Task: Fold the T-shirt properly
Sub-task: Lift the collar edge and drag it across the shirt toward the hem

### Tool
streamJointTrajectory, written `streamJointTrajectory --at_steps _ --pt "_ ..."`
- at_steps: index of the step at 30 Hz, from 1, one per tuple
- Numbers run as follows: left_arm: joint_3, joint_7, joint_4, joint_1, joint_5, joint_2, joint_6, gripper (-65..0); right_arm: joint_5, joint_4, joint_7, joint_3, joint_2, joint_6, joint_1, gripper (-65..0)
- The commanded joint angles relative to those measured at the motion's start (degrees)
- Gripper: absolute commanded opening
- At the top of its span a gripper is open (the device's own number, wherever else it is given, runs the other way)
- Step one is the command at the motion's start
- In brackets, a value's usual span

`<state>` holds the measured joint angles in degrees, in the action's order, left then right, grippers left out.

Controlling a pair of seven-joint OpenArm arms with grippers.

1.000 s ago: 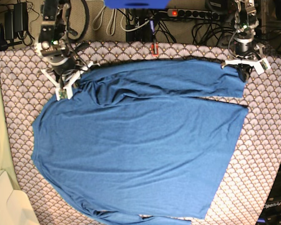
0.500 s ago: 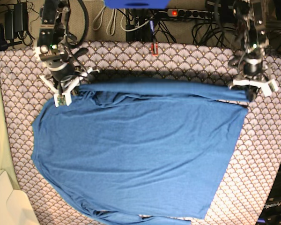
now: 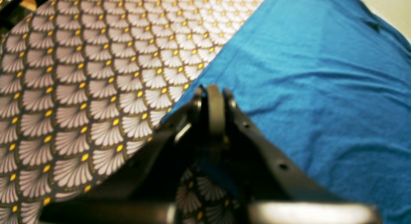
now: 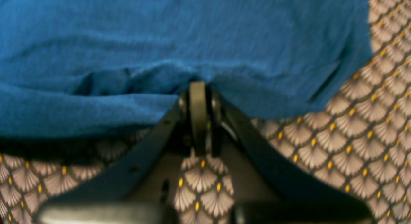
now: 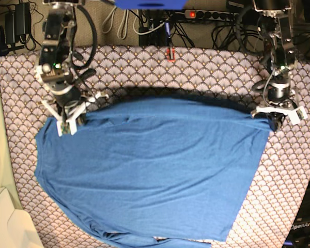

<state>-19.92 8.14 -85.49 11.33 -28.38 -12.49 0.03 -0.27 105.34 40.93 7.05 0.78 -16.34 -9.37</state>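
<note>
The blue T-shirt (image 5: pixel 155 170) lies spread wide on the scallop-patterned table cloth (image 5: pixel 196 67). Its far edge is lifted and folded toward the near side, held at both ends. My left gripper (image 5: pixel 273 118) is shut on the far right corner of the shirt; the left wrist view shows its tips (image 3: pixel 213 95) closed on the shirt's edge (image 3: pixel 321 73). My right gripper (image 5: pixel 67 123) is shut on the far left end; the right wrist view shows its tips (image 4: pixel 198 89) pinching a bunched fold of the shirt (image 4: pixel 160 31). One sleeve lies along the near edge; the other is held up by my grippers.
Cables and a power strip (image 5: pixel 217 15) lie behind the table. A small red object (image 5: pixel 170 53) sits at the far table edge. A cream box (image 5: pixel 8 222) is at the near left corner. Bare table cloth shows around the shirt.
Both grippers moved toward the near side, carrying the shirt's far edge over the body. The separate far strip of cloth now is held up over the shirt.
</note>
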Motion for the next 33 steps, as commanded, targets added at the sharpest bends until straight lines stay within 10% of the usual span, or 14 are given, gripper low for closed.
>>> streamJointTrajectory --at_steps 1,33 --pt "-0.25 -1.59 -0.88 -1.62 0.03 -0.74 -0.16 -64.6 0.14 0.9 -1.32 -0.06 -0.2 -0.41 1.23 -65.0" --pt "-0.52 -1.59 4.04 -9.97 -0.41 -0.39 -0.08 -64.6 0.05 -20.64 -1.5 -3.84 -3.63 -0.41 17.76 -65.0"
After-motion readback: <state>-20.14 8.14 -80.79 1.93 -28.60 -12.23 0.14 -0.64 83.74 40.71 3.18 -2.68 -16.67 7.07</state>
